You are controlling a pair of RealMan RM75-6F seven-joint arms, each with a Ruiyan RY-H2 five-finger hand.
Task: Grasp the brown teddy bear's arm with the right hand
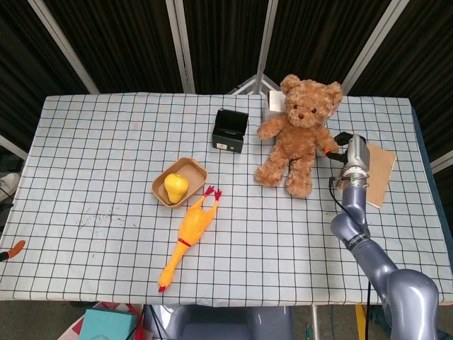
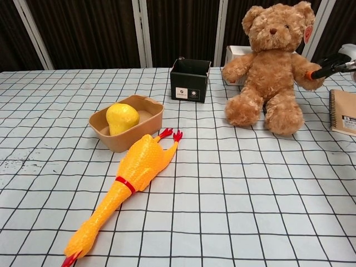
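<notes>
The brown teddy bear (image 1: 297, 134) sits at the back right of the checked table, leaning a little to the right. My right hand (image 1: 340, 146) is beside it and grips the end of its outstretched arm (image 1: 325, 144). In the chest view the hand (image 2: 331, 62) enters from the right edge, and an orange-tipped finger presses on the bear's arm (image 2: 302, 65); most of the hand is cut off there. A dark, orange-tipped sliver at the left edge of the head view looks like my left hand (image 1: 10, 248); its pose does not show.
A black box (image 1: 230, 130) stands left of the bear, with a white box (image 1: 272, 106) behind the bear. A brown bowl (image 1: 158, 190) holds a yellow pear (image 1: 175, 186). In front of it lies a rubber chicken (image 1: 190, 234). A brown notebook (image 1: 379, 172) lies right of my right arm.
</notes>
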